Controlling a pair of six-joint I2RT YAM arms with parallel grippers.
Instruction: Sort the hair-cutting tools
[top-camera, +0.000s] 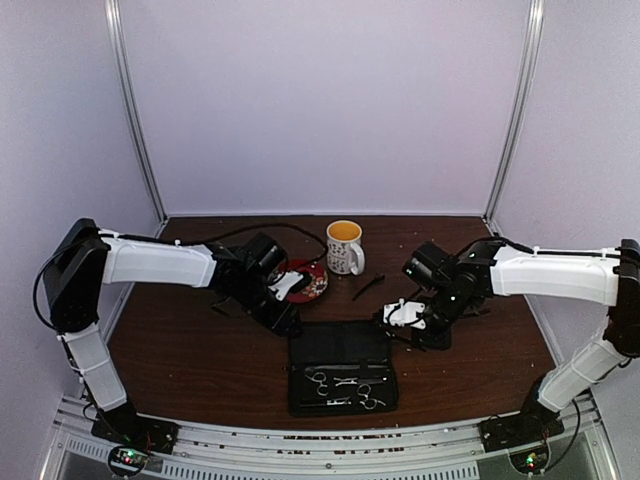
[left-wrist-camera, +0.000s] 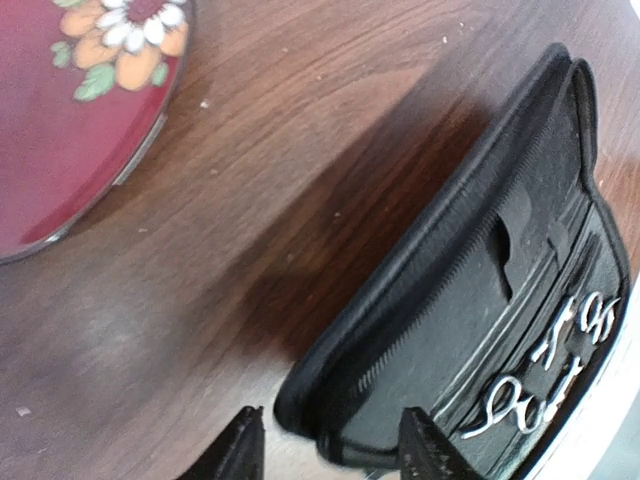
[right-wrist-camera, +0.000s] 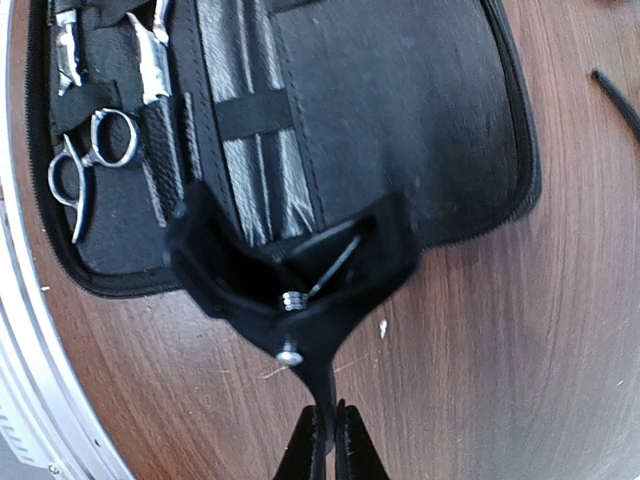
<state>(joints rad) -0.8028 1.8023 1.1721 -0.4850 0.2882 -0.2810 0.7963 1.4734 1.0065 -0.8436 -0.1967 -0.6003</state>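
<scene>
The two scissors (right-wrist-camera: 88, 160) sit strapped inside the open case (right-wrist-camera: 400, 110), ahead and left of my right hand (right-wrist-camera: 325, 440). One black clip (right-wrist-camera: 615, 100) lies loose on the counter (right-wrist-camera: 520, 350), far off to that hand's right. That hand is low, pressed together on another black clip (right-wrist-camera: 250, 280), holding it up. My worry is that the thin clip slips out. My left hand (left-wrist-camera: 335, 455) hangs low too, spread around the case's other far corner.
</scene>
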